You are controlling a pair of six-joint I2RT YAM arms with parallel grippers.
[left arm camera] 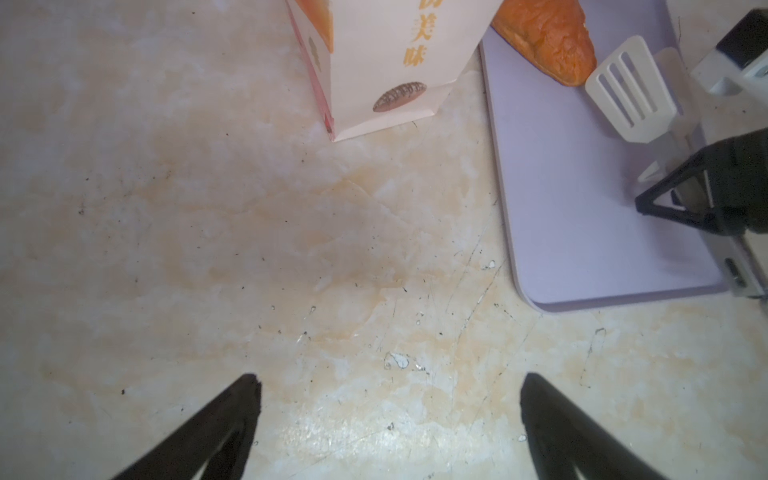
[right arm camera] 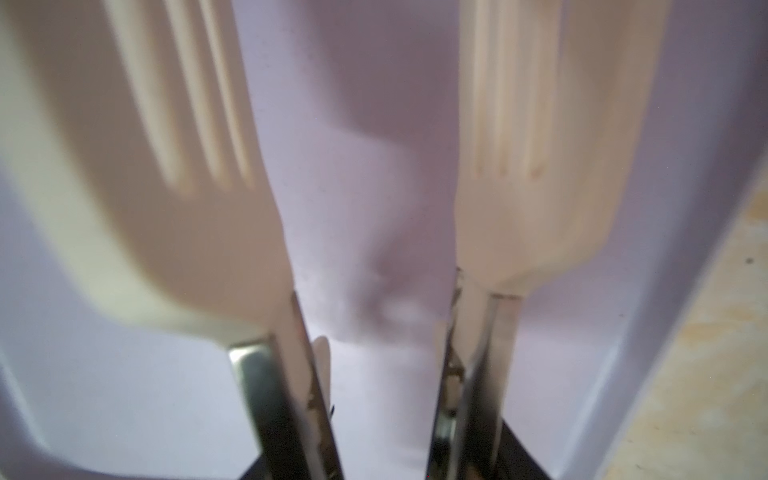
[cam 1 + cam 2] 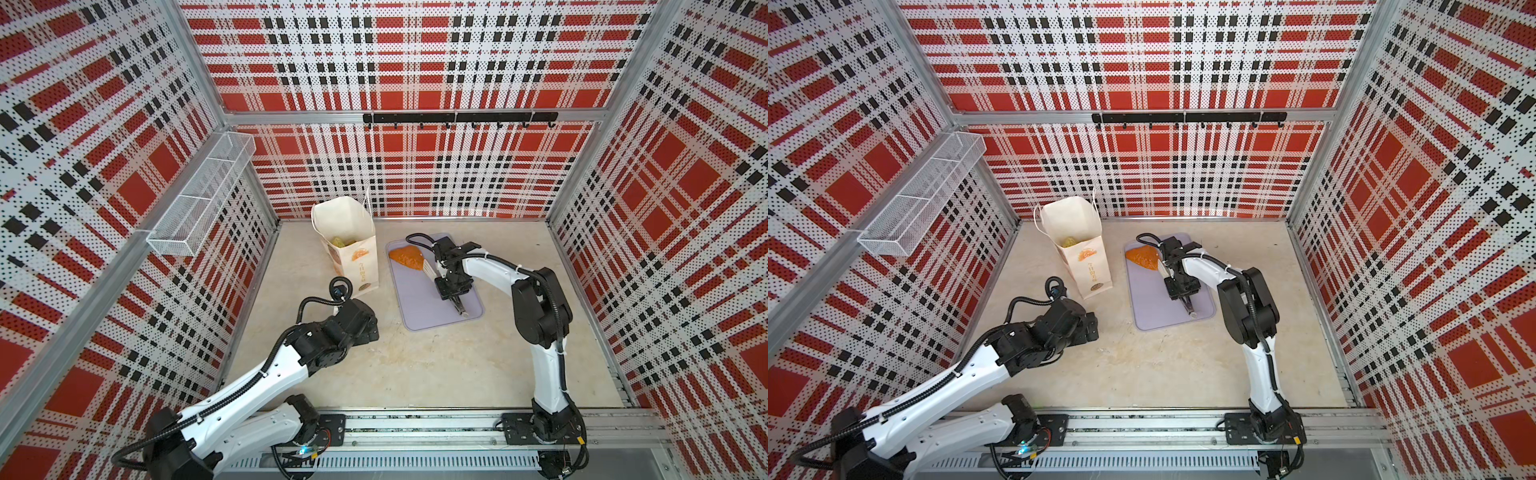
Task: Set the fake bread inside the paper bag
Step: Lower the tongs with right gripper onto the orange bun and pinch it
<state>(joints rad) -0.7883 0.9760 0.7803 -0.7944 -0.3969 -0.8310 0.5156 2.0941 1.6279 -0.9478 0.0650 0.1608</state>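
Observation:
A reddish-brown croissant, one piece of the fake bread (image 3: 406, 257) (image 3: 1142, 257) (image 1: 544, 37), lies at the far end of the lilac tray (image 3: 419, 309) (image 3: 1152, 309) (image 1: 582, 208). The paper bag (image 3: 353, 253) (image 3: 1086, 257) (image 1: 395, 62) stands open left of the tray, with yellow bread (image 3: 343, 242) (image 3: 1070, 241) showing inside. My right gripper (image 3: 451, 296) (image 3: 1182, 293) (image 2: 382, 457) is part open around white slotted tongs (image 3: 430, 270) (image 3: 1163, 269) (image 1: 631, 91) (image 2: 145, 166). The tong heads stand apart, right beside the croissant. My left gripper (image 3: 372, 328) (image 3: 1094, 328) (image 1: 390, 382) hovers open and empty over bare table, in front of the bag.
A white wire-mesh basket (image 3: 199, 199) (image 3: 921, 195) hangs on the left wall. A black hook rail (image 3: 457, 117) (image 3: 1187, 117) runs along the back wall. Plaid walls close in three sides of the beige table (image 3: 415, 365).

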